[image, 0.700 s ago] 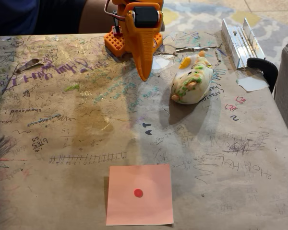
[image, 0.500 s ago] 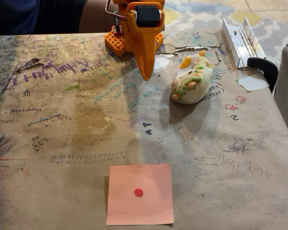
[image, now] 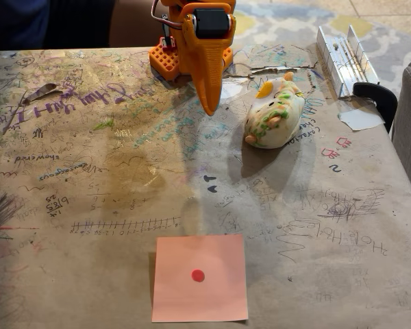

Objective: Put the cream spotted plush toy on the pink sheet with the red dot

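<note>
Fixed view: the rounded cream plush toy with green and orange spots (image: pixel 275 114) lies on its side on the scribbled brown paper tabletop (image: pixel 89 171), toward the far right, its yellow-orange beak pointing away from the camera. Just left of it, apart and not touching, hangs the orange two-finger gripper (image: pixel 208 110), tip down; its fingers look pressed together into one point with nothing between them. The flat salmon-pink paper sheet with a small red dot at its centre (image: pixel 199 277) lies well apart at the near edge (bare, nothing on it). A white paper scrap (image: pixel 359 118) sits right of the toy.
</note>
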